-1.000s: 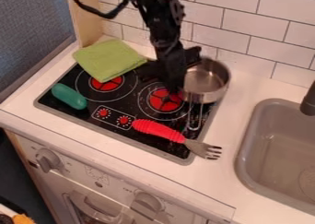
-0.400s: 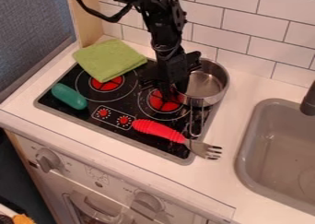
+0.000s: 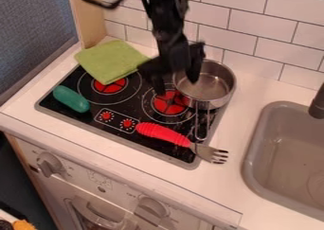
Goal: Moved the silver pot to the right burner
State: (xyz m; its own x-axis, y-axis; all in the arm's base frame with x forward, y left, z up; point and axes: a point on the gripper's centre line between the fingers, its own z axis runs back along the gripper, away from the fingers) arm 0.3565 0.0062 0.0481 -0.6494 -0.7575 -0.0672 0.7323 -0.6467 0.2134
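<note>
The black gripper [image 3: 177, 86] hangs over the left side of the silver pot [image 3: 207, 88]. It stands open, one finger left of the pot's rim, the other over the pot's inside. Upright, the pot sits at the back right of the black stove top, partly past its right edge, with its wire handle pointing to the front. Its left side lies by the right burner [image 3: 169, 103], whose red centre shows mostly uncovered. Part of the pot's left rim is hidden behind the gripper.
A red-handled fork [image 3: 163, 132] crosses the stove's front right. The left burner [image 3: 109, 86] has a green cloth [image 3: 112, 61] behind it and a teal object [image 3: 71, 99] to its left. A grey sink [image 3: 256, 151] lies right; a tiled wall stands behind.
The gripper stayed about in place beside the pot. The pot has not visibly moved since the earliest frame.
</note>
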